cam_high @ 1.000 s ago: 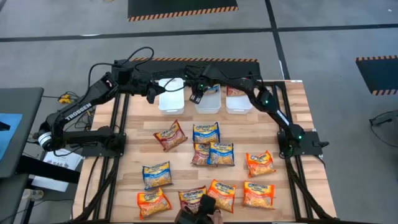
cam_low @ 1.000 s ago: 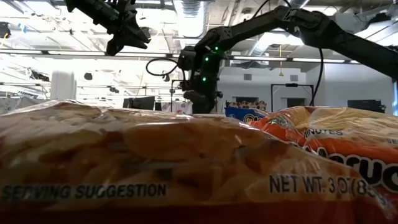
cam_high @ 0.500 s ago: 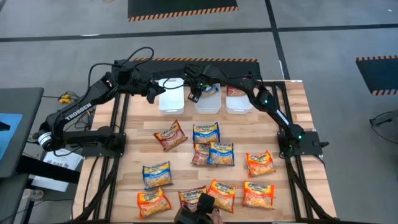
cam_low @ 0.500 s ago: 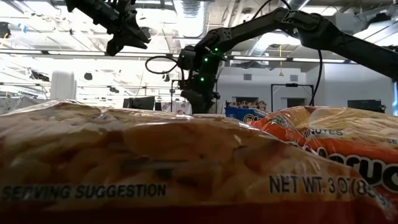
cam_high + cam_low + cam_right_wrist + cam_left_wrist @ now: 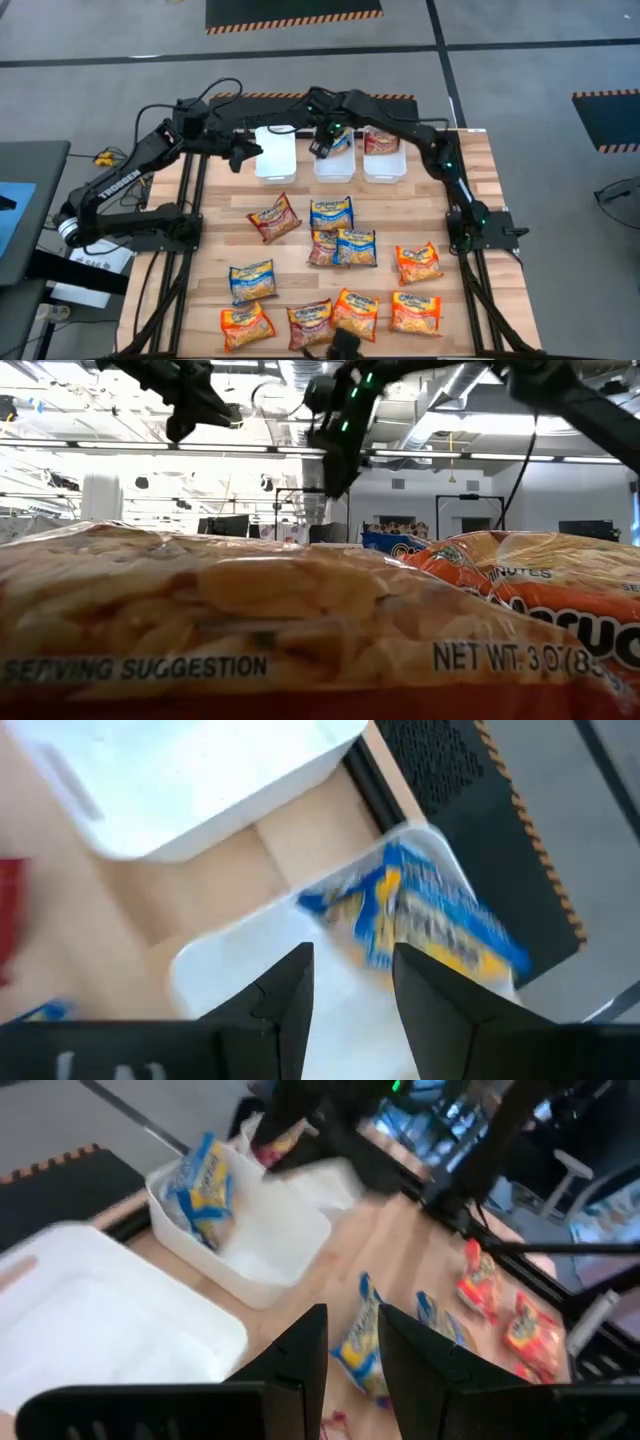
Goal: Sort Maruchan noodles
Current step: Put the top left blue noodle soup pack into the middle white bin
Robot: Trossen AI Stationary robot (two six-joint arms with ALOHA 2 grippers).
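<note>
Two packets binned so far: blue one (image 5: 340,143) in middle bin (image 5: 335,160), red in the next; ten remain on table (image 5: 480,170). Right pincer (image 5: 322,148) open, empty; left pincer (image 5: 238,158) nearly closed, empty.

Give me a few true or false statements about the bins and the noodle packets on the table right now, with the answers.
1. Three white bins stand in a row at the table's far edge. True.
2. The middle bin holds a blue packet. True.
3. The right gripper is down among the loose packets. False: it is over the middle bin.
4. The left bin is full of packets. False: it looks empty.
5. Every loose packet is orange. False: some are blue or dark red.
</note>
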